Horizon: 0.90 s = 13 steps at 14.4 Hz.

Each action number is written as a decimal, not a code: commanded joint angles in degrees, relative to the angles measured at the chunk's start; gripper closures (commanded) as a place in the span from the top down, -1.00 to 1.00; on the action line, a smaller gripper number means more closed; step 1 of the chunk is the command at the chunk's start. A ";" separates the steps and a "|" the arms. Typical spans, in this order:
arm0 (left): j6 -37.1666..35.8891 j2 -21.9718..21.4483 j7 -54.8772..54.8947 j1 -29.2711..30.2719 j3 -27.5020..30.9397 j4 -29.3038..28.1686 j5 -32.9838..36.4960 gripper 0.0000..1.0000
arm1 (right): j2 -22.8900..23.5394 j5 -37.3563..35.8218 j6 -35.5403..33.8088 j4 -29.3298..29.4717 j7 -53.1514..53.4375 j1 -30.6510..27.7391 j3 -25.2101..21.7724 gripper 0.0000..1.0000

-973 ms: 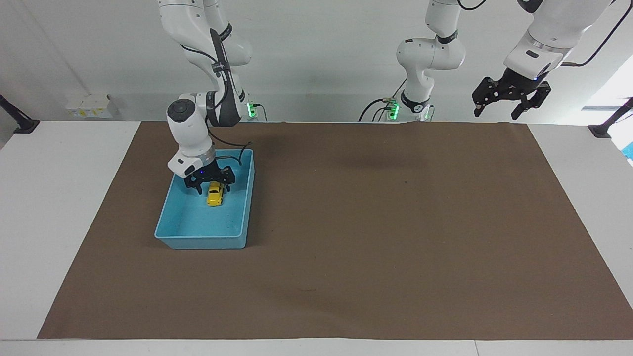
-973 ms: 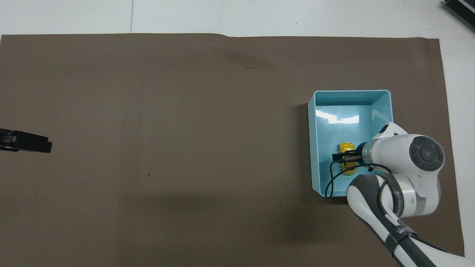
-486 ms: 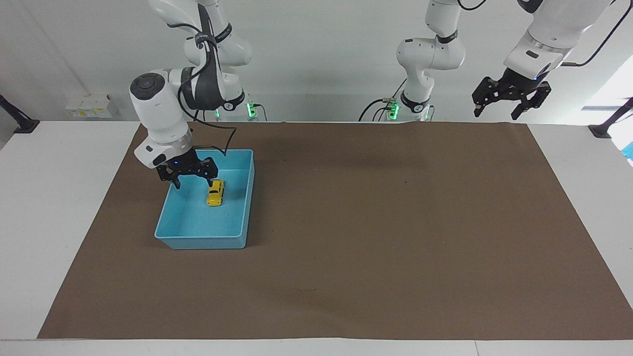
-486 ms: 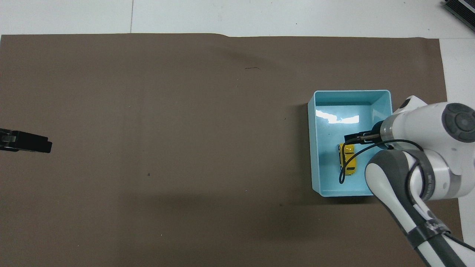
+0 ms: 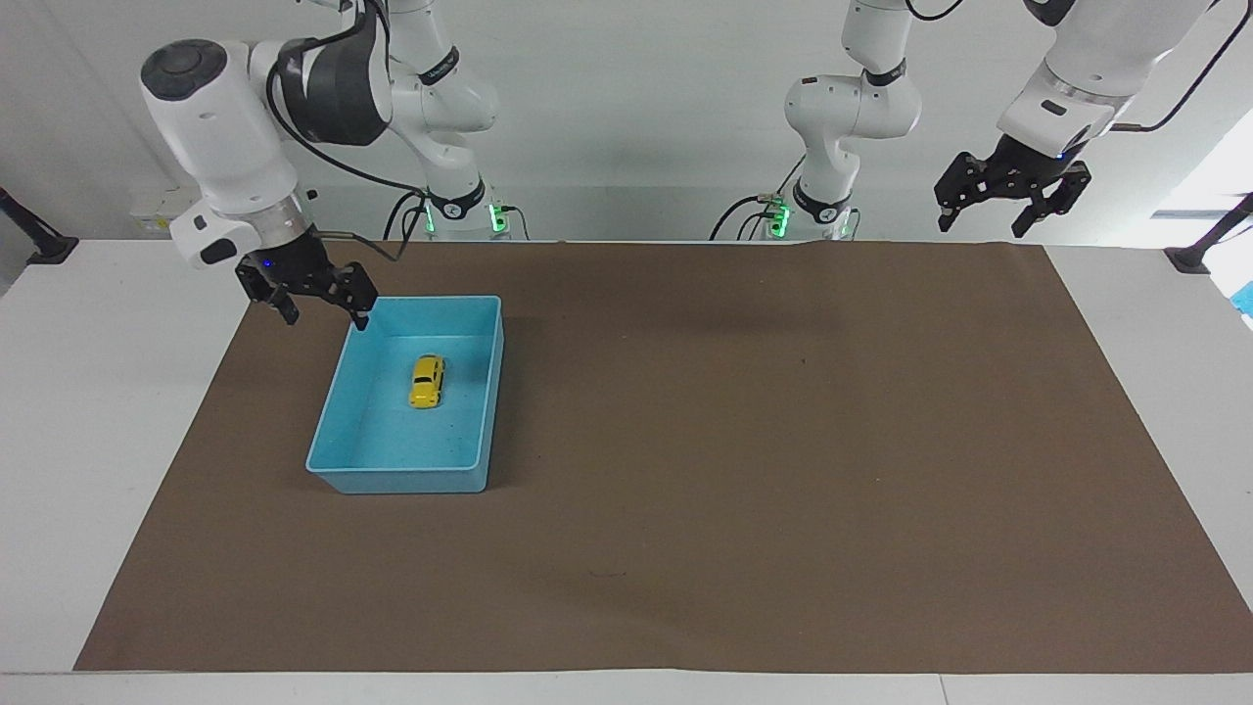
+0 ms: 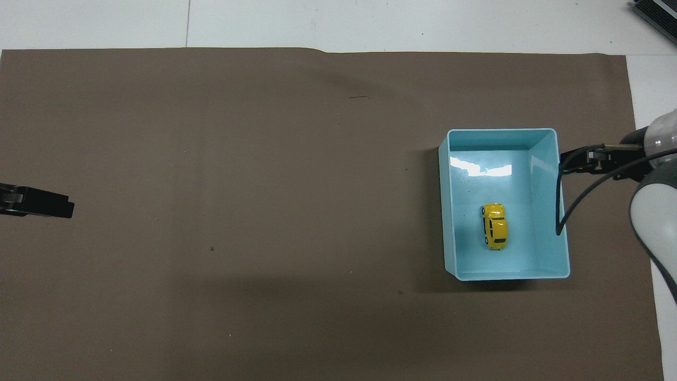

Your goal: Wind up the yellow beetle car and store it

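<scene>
The yellow beetle car (image 5: 427, 381) stands on its wheels on the floor of the light blue bin (image 5: 392, 481), free of any gripper. It also shows in the overhead view (image 6: 495, 226), inside the bin (image 6: 497, 132). My right gripper (image 5: 326, 317) is open and empty, raised beside the bin, toward the right arm's end of the table; in the overhead view (image 6: 574, 161) it sits just outside the bin's rim. My left gripper (image 5: 981, 225) is open and empty, and waits high over the left arm's end of the table; its tip shows in the overhead view (image 6: 62, 207).
A brown mat (image 5: 744, 470) covers most of the white table (image 5: 88, 411). Black clamp arms (image 5: 39, 245) stand at both ends of the table. A dark object (image 6: 656, 13) lies at the table's corner farthest from the robots.
My right gripper let go of the car inside the bin, rose and swung out toward the right arm's end of the table. The car stays in the bin. The left arm has not moved.
</scene>
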 commanded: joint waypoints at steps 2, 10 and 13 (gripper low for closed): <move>-0.35 0.17 0.44 0.97 -0.55 0.70 0.35 1.00 | 1.04 0.06 -12.01 9.79 1.33 -0.60 0.42 1.00; -0.35 0.17 0.44 0.97 -0.55 0.70 0.35 1.00 | -0.19 1.11 -12.21 9.28 1.33 0.02 0.42 1.00; -0.35 0.17 0.44 1.06 -0.55 0.70 0.35 1.00 | -0.19 1.11 -12.21 9.36 1.32 0.02 0.42 1.00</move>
